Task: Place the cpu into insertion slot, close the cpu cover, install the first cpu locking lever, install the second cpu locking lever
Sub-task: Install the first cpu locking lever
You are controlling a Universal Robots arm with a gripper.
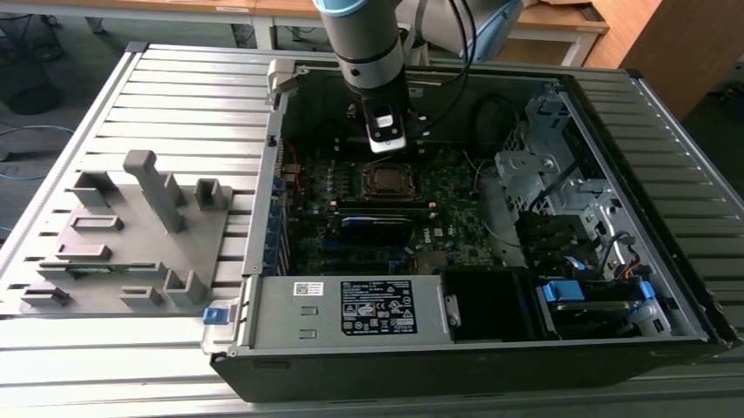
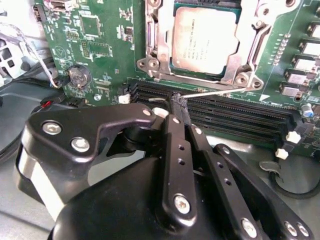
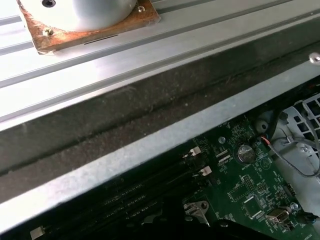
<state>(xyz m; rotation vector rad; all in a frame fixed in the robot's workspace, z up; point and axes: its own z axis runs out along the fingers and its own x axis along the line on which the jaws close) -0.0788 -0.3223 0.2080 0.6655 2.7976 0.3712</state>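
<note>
The cpu [image 2: 204, 41] already sits in the insertion slot [image 2: 161, 70], and the cpu cover [image 2: 250, 37] lies closed around it. The gripper [image 2: 181, 102] is closed on 1 thin locking lever [image 2: 215, 91] beside the socket, so I judge that the levers are not yet finished.

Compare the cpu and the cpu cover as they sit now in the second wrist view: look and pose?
The cpu is a solid flat square with a matte grey top; the cpu cover is a shiny metal frame with an open square window. The cpu lies inside that window, while the cpu cover borders it on the sides that show. Both lie flat on the green board. The end effector sits apart from both, its tips at a thin wire lever.
</note>
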